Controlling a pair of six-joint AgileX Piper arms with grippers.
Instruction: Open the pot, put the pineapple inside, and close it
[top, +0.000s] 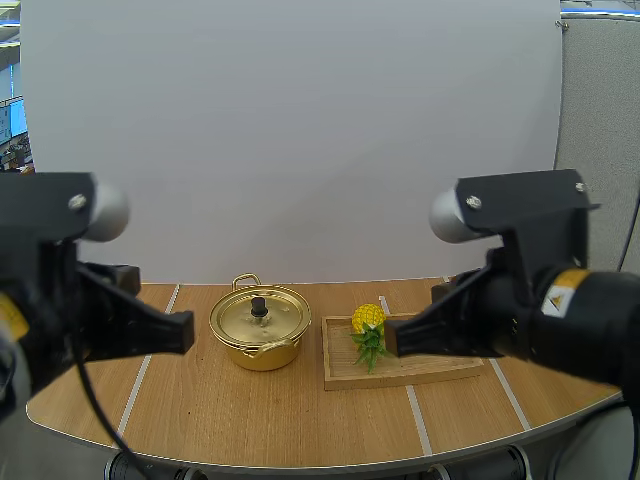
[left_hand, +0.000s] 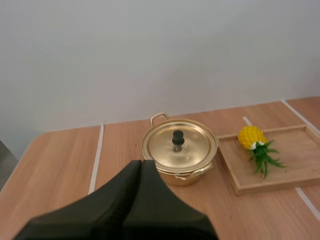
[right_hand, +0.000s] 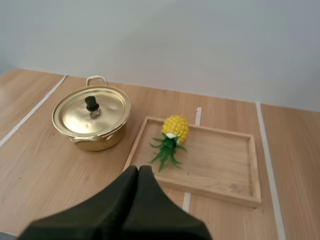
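A gold pot (top: 259, 328) stands mid-table with its lid on; the lid (left_hand: 179, 144) has a black knob (right_hand: 91, 103). A small yellow pineapple (top: 368, 330) with green leaves lies on its side in a wooden tray (top: 440, 370) to the pot's right. My left gripper (top: 186, 332) hangs shut to the left of the pot, above the table; its fingers (left_hand: 141, 172) lie together as one wedge. My right gripper (top: 392, 340) is shut too, held over the tray next to the pineapple (right_hand: 174, 129), touching nothing.
The wooden table (top: 200, 420) has a curved front edge and white tape lines (top: 135, 385) running front to back. A white wall stands behind it. Bare tabletop lies left of the pot and in front of the tray (right_hand: 240, 170).
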